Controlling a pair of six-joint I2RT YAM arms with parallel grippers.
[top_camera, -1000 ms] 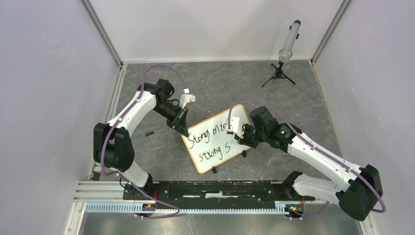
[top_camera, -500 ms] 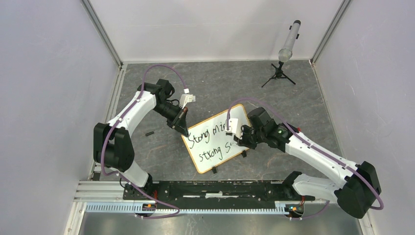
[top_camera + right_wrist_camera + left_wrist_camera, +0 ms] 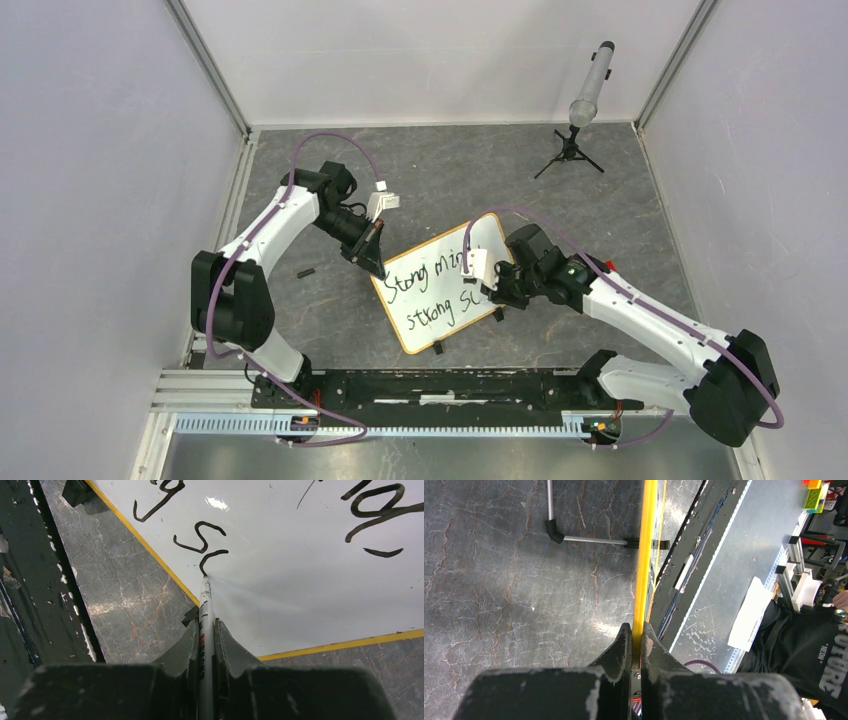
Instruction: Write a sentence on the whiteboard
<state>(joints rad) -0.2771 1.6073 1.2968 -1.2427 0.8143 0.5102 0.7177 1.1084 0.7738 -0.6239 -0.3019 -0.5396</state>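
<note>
The whiteboard lies tilted on the grey table, with black writing in two lines. My left gripper is shut on its upper left frame edge; the left wrist view shows the frame edge-on between the fingers. My right gripper is shut on a white marker. Its tip touches the whiteboard at the end of a fresh stroke after the "S" of the lower line. The board's black feet point toward the near rail.
A small black tripod with a grey cylinder stands at the back right. A small black piece, maybe the marker cap, lies left of the board. The black rail runs along the near edge. Walls close in on both sides.
My right gripper has moved slightly nearer along the lower line, adding a new stroke after the "S". The left arm and the board have not moved.
</note>
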